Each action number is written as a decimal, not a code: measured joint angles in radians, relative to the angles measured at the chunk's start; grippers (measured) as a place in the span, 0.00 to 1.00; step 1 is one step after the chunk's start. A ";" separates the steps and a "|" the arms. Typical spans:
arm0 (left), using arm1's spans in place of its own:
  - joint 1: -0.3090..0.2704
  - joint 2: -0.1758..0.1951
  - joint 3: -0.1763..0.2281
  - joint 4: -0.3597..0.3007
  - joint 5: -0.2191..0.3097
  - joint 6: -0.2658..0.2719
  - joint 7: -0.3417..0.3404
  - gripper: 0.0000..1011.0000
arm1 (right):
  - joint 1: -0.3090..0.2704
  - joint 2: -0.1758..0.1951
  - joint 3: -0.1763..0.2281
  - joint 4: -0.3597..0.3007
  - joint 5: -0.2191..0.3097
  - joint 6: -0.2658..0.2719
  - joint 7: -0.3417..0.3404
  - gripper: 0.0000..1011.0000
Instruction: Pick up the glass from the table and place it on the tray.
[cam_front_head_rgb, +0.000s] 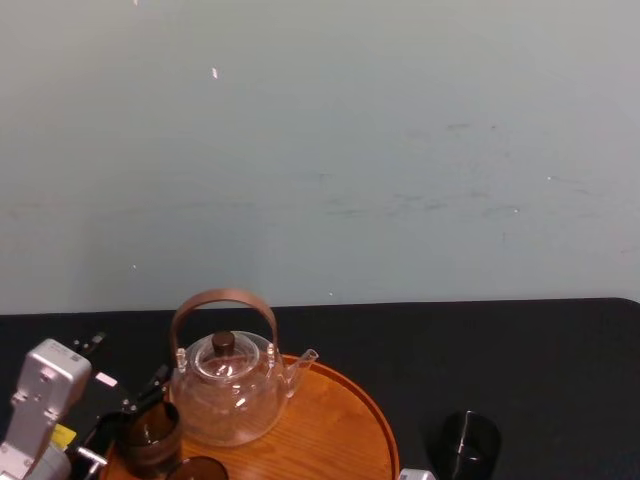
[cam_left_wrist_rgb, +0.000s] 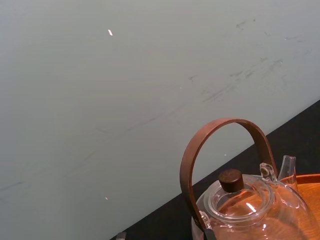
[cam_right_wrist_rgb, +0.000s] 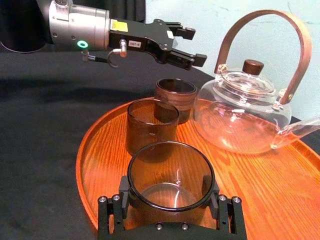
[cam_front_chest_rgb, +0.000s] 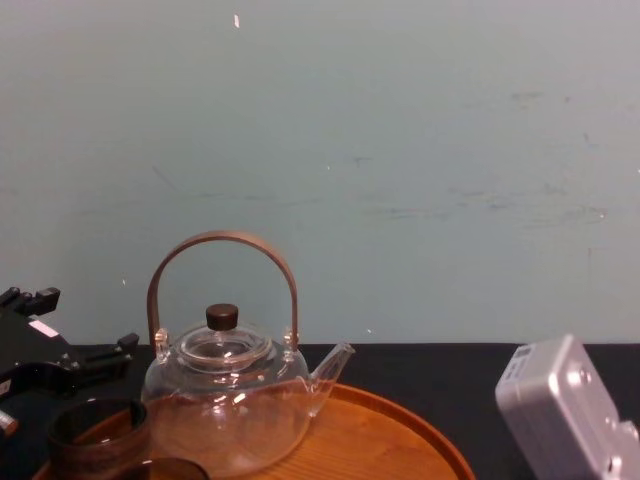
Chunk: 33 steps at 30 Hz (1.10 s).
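Note:
My right gripper is shut on a smoky-brown glass, holding it upright over the near part of the round wooden tray. I cannot tell whether its base touches the wood. Two more dark tumblers stand on the tray: one just beyond the held glass, another farther back. My left gripper hovers open just above that farther tumbler with nothing in it. Another dark glass stands on the black table to the right of the tray.
A clear glass teapot with an arched wooden handle occupies the back of the tray, close to the left gripper. The black table extends right and behind. A pale wall rises behind it.

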 joint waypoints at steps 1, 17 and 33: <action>0.000 0.000 0.000 0.000 0.000 0.000 0.000 0.99 | 0.001 -0.001 0.000 0.003 0.000 0.000 0.000 0.90; 0.000 0.000 0.000 0.000 0.000 0.000 0.000 0.99 | 0.006 -0.008 0.001 0.021 0.015 -0.011 0.005 0.90; 0.000 0.000 0.000 0.000 0.000 0.000 0.000 0.99 | -0.004 0.005 0.005 0.002 0.031 -0.027 0.020 0.99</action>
